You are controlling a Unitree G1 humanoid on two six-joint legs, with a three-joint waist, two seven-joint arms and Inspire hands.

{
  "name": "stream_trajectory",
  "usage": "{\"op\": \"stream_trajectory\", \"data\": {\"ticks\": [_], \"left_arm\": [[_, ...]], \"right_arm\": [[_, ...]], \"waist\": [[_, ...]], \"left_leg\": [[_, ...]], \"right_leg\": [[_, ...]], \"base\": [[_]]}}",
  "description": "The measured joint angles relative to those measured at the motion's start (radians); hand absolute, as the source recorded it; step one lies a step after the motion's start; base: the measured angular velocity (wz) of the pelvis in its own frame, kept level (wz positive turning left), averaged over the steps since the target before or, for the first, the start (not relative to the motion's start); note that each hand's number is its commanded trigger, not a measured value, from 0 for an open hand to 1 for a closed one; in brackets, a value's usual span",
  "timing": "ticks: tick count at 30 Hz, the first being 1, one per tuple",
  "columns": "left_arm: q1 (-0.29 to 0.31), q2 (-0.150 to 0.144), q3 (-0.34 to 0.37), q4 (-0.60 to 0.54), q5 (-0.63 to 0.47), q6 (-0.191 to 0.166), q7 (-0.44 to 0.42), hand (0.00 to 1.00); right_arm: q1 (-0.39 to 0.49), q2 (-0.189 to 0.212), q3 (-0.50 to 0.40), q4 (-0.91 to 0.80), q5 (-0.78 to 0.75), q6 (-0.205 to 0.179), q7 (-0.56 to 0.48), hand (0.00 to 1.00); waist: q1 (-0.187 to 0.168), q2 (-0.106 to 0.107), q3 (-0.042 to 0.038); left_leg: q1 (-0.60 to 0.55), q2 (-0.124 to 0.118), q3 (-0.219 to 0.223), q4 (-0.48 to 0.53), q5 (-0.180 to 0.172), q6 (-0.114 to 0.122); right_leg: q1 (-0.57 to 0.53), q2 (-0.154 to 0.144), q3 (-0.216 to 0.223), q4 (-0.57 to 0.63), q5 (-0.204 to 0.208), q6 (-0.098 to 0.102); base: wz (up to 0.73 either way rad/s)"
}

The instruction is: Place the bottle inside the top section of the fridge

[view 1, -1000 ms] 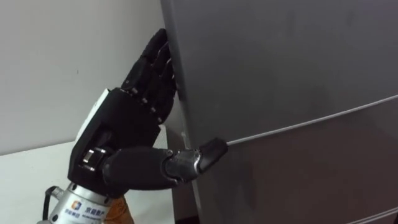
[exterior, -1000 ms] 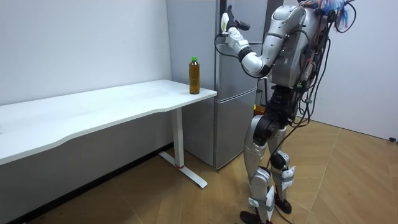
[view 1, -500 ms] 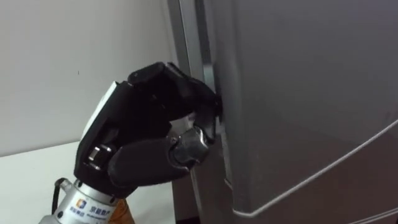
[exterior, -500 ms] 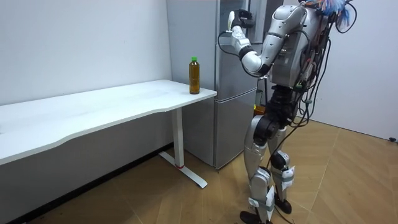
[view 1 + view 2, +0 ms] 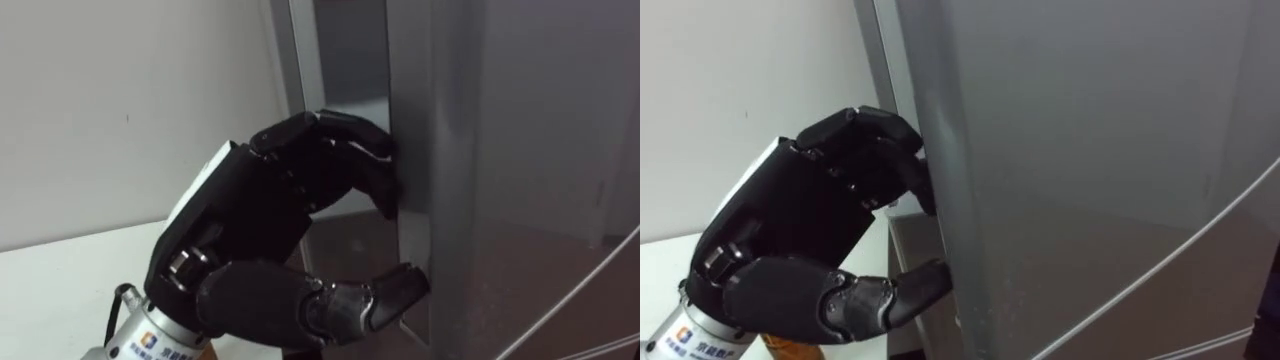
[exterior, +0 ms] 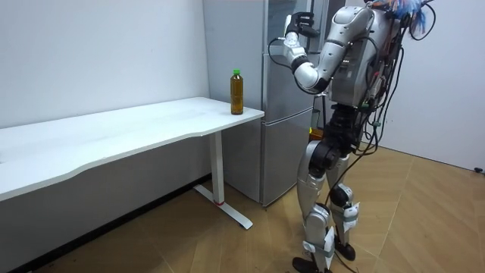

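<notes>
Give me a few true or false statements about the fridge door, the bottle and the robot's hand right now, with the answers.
The left hand has its fingers curled round the edge of the upper fridge door. True.
The bottle is held in that hand. False: it stands on the white table.
The upper fridge door is slightly ajar. True.
The bottle lies on its side. False: it stands upright, near the table's end.
</notes>
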Motion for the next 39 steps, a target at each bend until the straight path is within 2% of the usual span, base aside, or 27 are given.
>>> {"op": "stream_trajectory", "data": {"ticks": [13, 20, 28, 33, 39], "left_arm": [[0.0, 0.0, -0.016, -0.001, 0.0, 0.0, -0.005, 0.0], [0.0, 0.0, -0.031, -0.001, -0.008, 0.0, -0.002, 0.0], [0.0, 0.012, -0.069, -0.001, -0.078, 0.001, -0.004, 0.0], [0.0, 0.012, -0.097, -0.001, -0.083, 0.0, -0.011, 0.0], [0.0, 0.012, -0.118, -0.001, -0.099, 0.006, -0.046, 0.0]], "right_arm": [[-0.002, -0.001, 0.02, 0.0, 0.0, 0.0, -0.008, 0.0], [-0.003, -0.005, 0.022, -0.002, 0.0, 0.001, -0.009, 0.0], [-0.009, -0.018, 0.04, -0.008, 0.003, 0.018, -0.011, 0.0], [-0.016, -0.025, 0.039, -0.001, 0.0, 0.022, -0.006, 0.0], [-0.017, -0.029, 0.039, -0.011, 0.0, 0.028, 0.023, 0.0]], "waist": [[0.0, -0.007, -0.0011], [-0.001, 0.001, -0.0056], [-0.002, 0.013, -0.0043], [-0.006, 0.014, -0.0038], [-0.025, 0.015, -0.0034]], "left_leg": [[-0.002, -0.001, 0.002, -0.002, 0.0, 0.0], [-0.004, 0.0, 0.008, -0.002, 0.0, 0.0], [-0.006, 0.002, 0.01, -0.002, 0.0, 0.0], [-0.003, 0.003, 0.024, -0.005, 0.0, 0.001], [-0.001, 0.007, 0.034, -0.007, -0.002, 0.003]], "right_leg": [[0.0, 0.0, 0.005, -0.005, -0.001, 0.001], [-0.013, 0.001, 0.023, 0.003, -0.001, 0.001], [-0.014, 0.002, 0.026, 0.006, 0.0, 0.0], [-0.018, 0.003, 0.047, 0.007, 0.001, -0.001], [-0.022, 0.003, 0.057, 0.006, 0.004, 0.0]], "base": [[0.0], [-0.02], [0.0], [-0.08], [-0.05]]}}
